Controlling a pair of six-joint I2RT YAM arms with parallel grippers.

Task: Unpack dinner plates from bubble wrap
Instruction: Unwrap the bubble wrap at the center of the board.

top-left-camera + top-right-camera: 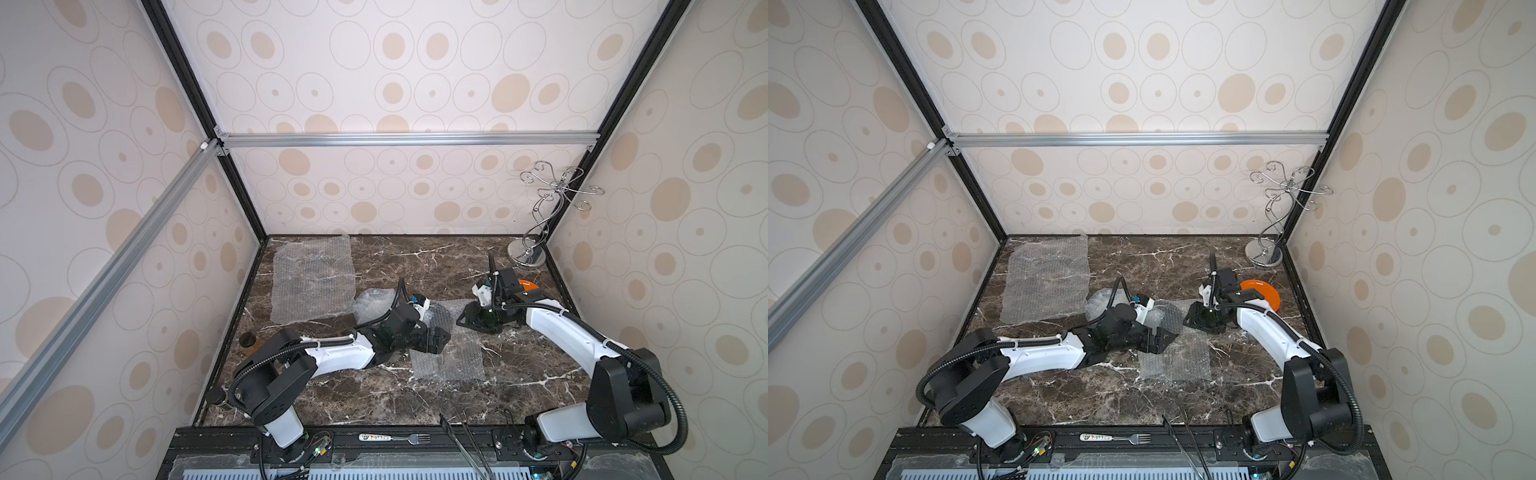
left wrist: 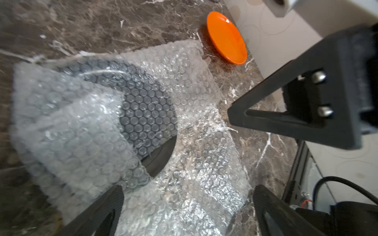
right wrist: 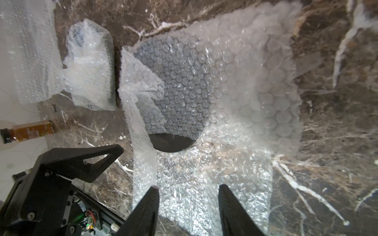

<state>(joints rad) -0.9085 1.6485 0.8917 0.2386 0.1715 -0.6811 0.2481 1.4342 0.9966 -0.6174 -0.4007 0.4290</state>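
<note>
Fork [image 1: 395, 437] and tongs [image 1: 467, 440] on the front rail, off the tabletop [image 1: 374, 399]. Left tool [image 2: 188, 204]: released, jaws wide, low over the wrap [image 2: 204, 143], nothing between them. Right tool [image 3: 188, 204]: jaws apart, also low over the wrap [image 3: 235, 102], no grip seen; a raised fold of wrap stands just beside one fingertip [image 3: 152, 192]. The tools face each other across mid-tabletop. Grey plate [image 3: 171, 143] lies between them on the wrap, mostly under a folded-over flap; only a crescent of rim is bare, also seen from the left wrist [image 2: 161, 155]. Orange plate [image 1: 1264, 291] unwrapped, near the right edge, partly under the right arm. Flat sheet [image 1: 311, 282] at the far left corner; crumpled bundle [image 1: 372, 307] just beside it, something dark inside, cannot tell what. Wire stand [image 1: 528, 253] in the far right corner. Brown bottle [image 1: 251, 343] standing at the left edge.
</note>
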